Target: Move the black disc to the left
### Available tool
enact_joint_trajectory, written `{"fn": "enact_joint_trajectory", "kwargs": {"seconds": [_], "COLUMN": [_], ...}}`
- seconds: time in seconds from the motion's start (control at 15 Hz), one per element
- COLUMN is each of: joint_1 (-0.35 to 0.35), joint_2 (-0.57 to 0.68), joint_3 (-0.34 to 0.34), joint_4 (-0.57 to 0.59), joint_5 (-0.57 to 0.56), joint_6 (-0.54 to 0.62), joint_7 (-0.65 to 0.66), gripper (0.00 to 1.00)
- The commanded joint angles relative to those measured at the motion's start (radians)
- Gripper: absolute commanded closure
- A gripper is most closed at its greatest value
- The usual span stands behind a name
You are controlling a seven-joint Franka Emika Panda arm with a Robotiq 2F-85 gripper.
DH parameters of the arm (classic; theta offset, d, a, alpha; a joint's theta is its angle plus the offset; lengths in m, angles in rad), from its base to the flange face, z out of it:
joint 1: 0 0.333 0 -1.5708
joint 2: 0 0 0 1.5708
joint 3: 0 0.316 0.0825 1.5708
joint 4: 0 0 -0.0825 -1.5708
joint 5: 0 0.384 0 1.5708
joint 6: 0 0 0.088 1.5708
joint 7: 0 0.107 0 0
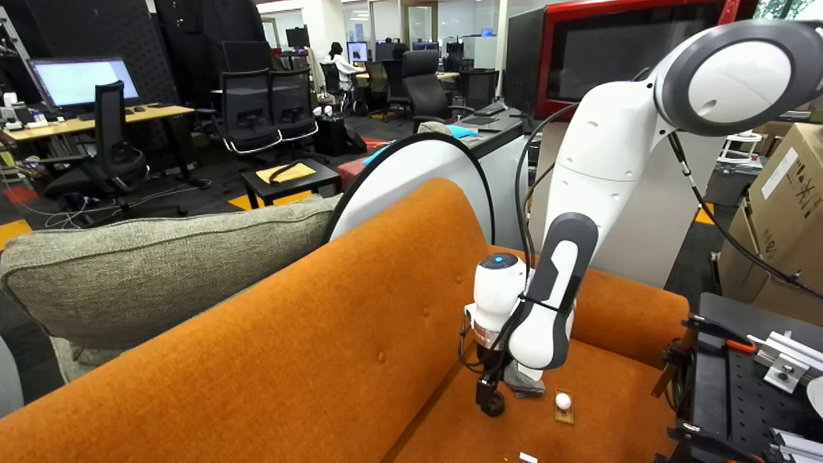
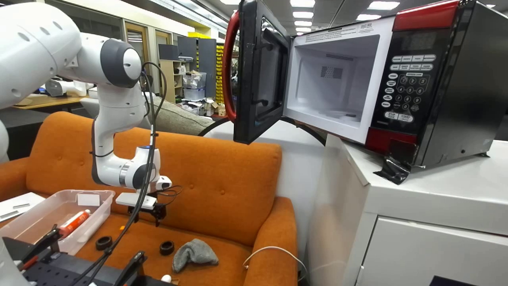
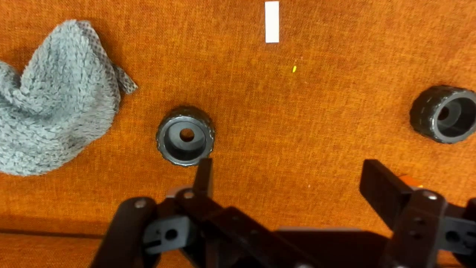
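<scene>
Black and plastic-looking, a round, hollow disc [image 3: 185,146] lies below the black two-fingered gripper [image 3: 287,163], just outside its widely parted, empty jaws; a matching black disc [image 3: 453,116] lies farther out opposite. Which is meant is unclear; either likely needs a sideways shift.

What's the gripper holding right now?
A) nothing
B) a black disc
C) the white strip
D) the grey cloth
A: in the wrist view the gripper has its jaws spread wide with sofa showing between them, and one black disc and the other disc both lie on the sofa.
</scene>
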Motion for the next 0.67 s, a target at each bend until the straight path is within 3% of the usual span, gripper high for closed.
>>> {"fn": "enact_joint_trajectory", "kwargs": {"seconds": [0.0,0.33,0.6], "joint_1": [-0.002,0.047,0.090], "joint_2": [0.002,0.043,0.148], "joint_3": [0.001,-0.037,-0.087], "joint_4": [0.003,0.053,0.163], "joint_5": [-0.007,-0.012,-0.012], "joint_6": [-0.002,-0.008,-0.049], "joint_7": [0.006,0.027,0.048], "gripper": [0.00,0.00,0.00]}}
